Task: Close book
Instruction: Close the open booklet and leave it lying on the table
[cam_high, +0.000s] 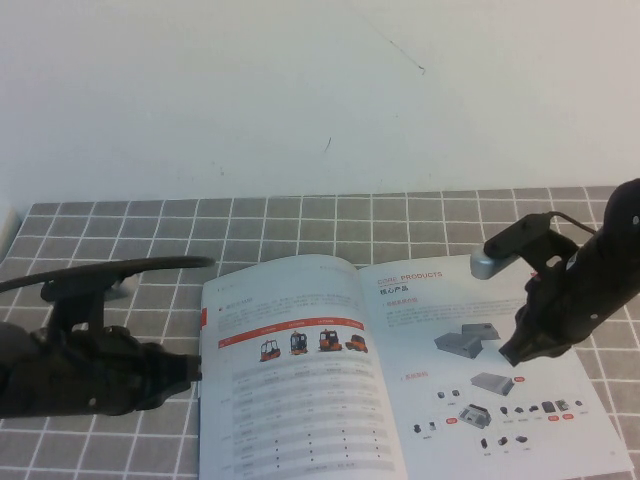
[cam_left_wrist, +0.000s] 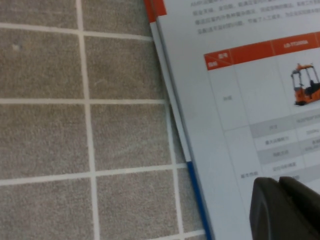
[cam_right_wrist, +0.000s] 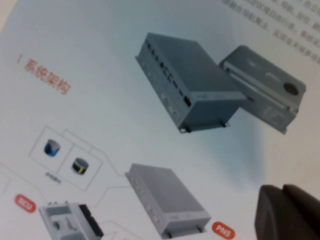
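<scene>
Left claw (cam_high: 193, 375) at book (cam_high: 330, 400); right claw (cam_high: 510, 350) over it

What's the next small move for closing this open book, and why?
Probably slip the left gripper under the outer left edge of the book to start lifting that side. The book lies open and flat, that gripper sits shut right at that edge, while the right gripper hovers shut over the right page.

Your left gripper (cam_high: 190, 372) lies low at left, jaws closed, pointing inward; your right gripper (cam_high: 510, 350) angles down at right, jaws closed
</scene>
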